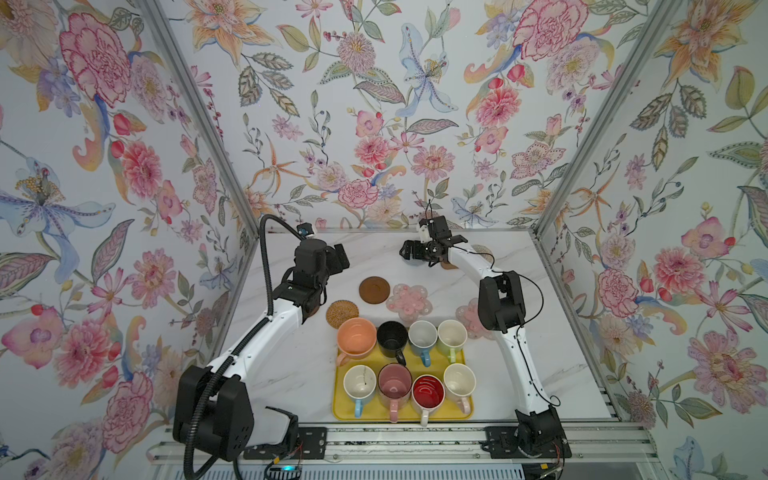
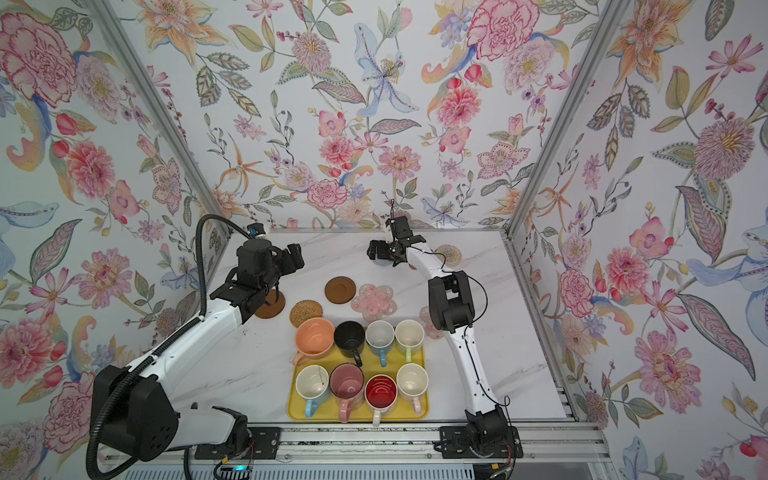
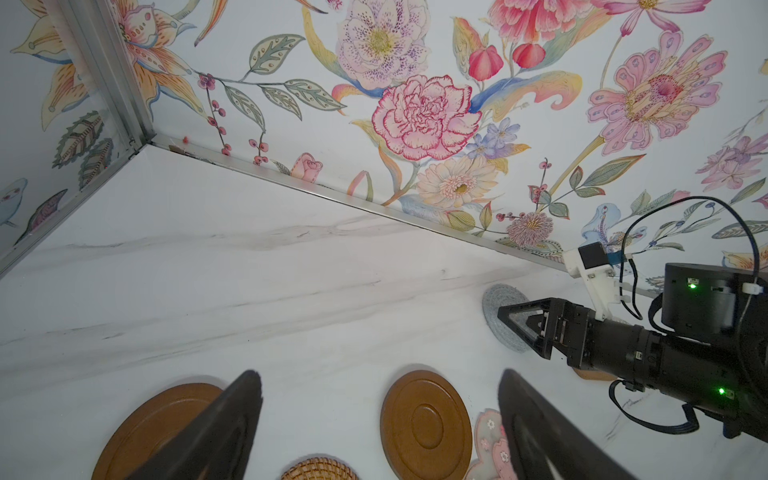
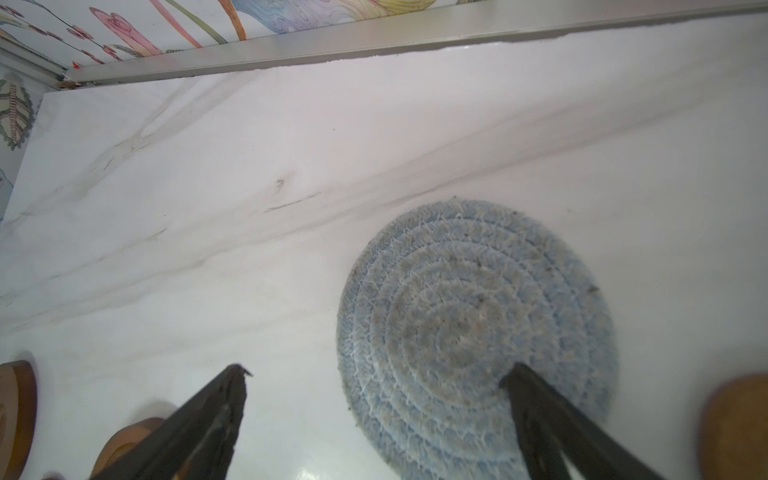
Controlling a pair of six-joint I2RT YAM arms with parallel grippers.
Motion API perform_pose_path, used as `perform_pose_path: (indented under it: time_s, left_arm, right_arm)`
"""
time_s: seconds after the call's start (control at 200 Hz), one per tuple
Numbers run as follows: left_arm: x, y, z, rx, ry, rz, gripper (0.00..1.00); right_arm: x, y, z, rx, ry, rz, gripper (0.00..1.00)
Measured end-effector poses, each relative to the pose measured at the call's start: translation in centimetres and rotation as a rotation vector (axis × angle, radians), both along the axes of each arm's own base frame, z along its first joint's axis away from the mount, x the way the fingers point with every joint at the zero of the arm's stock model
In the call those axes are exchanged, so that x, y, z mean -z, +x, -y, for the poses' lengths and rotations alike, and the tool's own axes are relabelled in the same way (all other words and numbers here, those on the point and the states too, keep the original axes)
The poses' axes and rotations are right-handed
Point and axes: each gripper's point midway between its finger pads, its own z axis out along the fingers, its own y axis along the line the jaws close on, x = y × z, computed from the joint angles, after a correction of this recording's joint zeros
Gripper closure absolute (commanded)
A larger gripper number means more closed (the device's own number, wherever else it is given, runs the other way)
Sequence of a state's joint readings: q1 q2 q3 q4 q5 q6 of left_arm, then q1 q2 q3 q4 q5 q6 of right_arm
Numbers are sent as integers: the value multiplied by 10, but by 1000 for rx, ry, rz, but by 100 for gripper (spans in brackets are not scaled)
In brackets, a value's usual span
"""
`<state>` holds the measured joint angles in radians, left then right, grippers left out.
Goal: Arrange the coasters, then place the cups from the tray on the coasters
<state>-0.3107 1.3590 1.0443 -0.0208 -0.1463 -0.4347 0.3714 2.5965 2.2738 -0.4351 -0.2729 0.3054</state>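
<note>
Nearest on the bench (image 1: pixel 291 374) lies the yellow tray (image 1: pixel 340 412), and all eight cups stand upright in it, in two rows of four. The near row holds a white cup with a blue handle (image 1: pixel 360 381), a pink cup (image 1: pixel 394 382), a red-inside cup (image 1: pixel 427 390) and a white cup with a pink handle (image 1: pixel 459 380). Behind them stand a peach cup (image 1: pixel 356 336), a black cup (image 1: pixel 392 336) and two more white cups (image 1: pixel 422 334).

Just past the tray, a rattan coaster (image 1: pixel 342 314) lies flat near the peach cup. Beyond it are a brown disc (image 1: pixel 374 289) and a pink flower coaster (image 1: pixel 408 298) close together. A second brown disc (image 2: pixel 270 305) is half hidden under the left arm, and a second pink flower coaster (image 1: pixel 467 316) shows beside the right arm.

The left fingers (image 3: pixel 232 415) are spread wide apart above the bench, holding nothing.

Farther back, the right fingers (image 4: pixel 540 407) are also wide apart. One tip is over the edge of the grey coaster (image 4: pixel 473 324); whether it touches is unclear. A beige coaster (image 2: pixel 449 254) lies near the back wall.
</note>
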Motion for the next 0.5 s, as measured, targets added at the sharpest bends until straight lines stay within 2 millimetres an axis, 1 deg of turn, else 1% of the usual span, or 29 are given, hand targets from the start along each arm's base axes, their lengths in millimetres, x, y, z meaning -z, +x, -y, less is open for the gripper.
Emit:
perform_pose_path:
  time_s: [0.18,0.495]
  left_arm:
    - [3,0,-5,-10,2,-6,8]
    - [4,0,-7,-14,-3,-7,8]
  right_arm:
    - [2,-4,6,11,-26,-4,1]
    - [2,-11,6,2,-43,-8,1]
